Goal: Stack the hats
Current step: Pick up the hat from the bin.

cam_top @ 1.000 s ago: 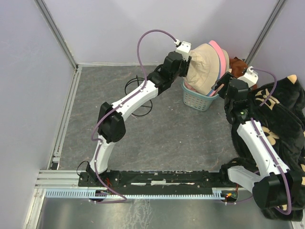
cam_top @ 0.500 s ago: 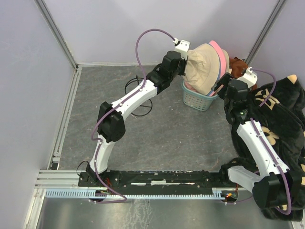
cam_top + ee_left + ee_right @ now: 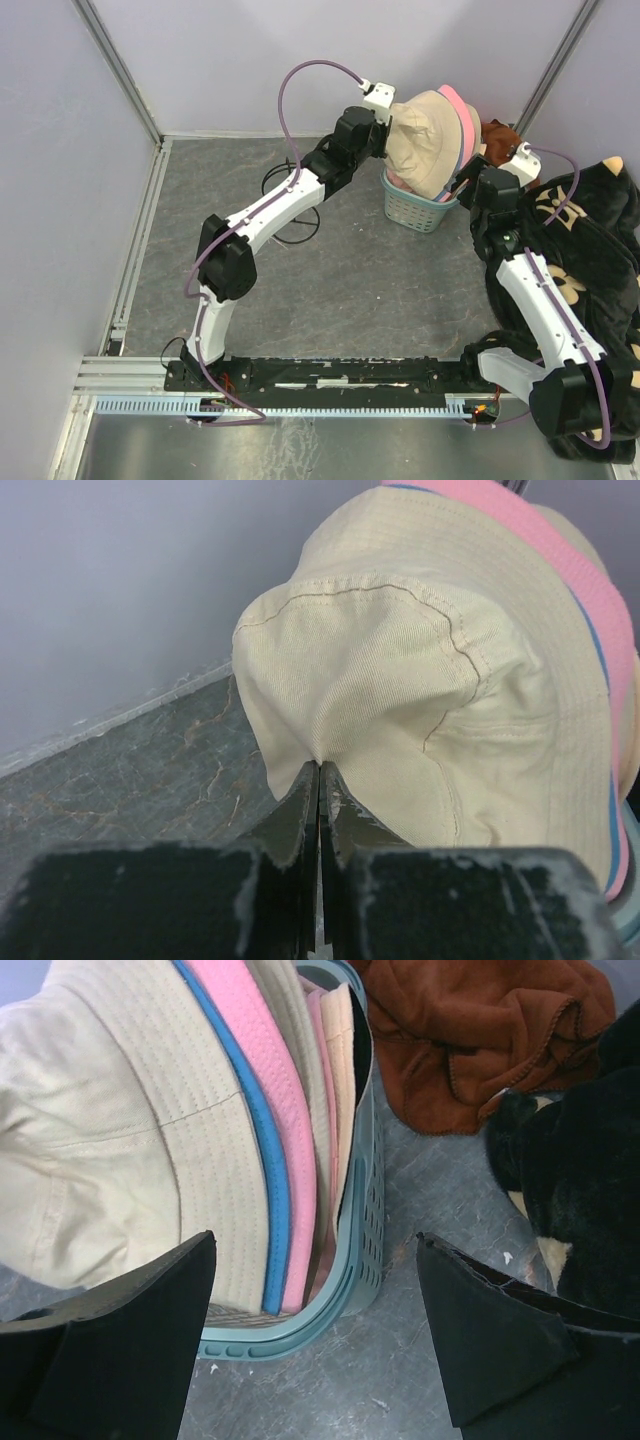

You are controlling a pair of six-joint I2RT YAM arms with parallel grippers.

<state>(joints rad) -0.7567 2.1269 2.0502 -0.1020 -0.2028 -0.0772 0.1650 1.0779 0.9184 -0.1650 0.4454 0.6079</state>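
Observation:
A beige bucket hat [image 3: 425, 140] stands on edge over the teal basket [image 3: 412, 208] at the back right. My left gripper [image 3: 392, 122] is shut on its crown [image 3: 360, 690], pinching the cloth. Behind it sit a pink hat [image 3: 462, 120] with a blue-edged brim [image 3: 262, 1130] and more beige and pink hats [image 3: 335, 1090] packed upright in the basket [image 3: 362, 1230]. My right gripper [image 3: 462, 185] is open and empty, just right of the basket, its fingers [image 3: 130, 1330] on either side of the basket's near corner.
A rust-brown cloth [image 3: 470, 1030] lies behind the basket to the right. A black blanket with beige flowers [image 3: 590, 270] is heaped along the right side. Black cable loops [image 3: 290, 200] lie on the grey floor. Walls enclose the back and sides.
My left gripper has closed on the beige hat. The right arm has barely moved.

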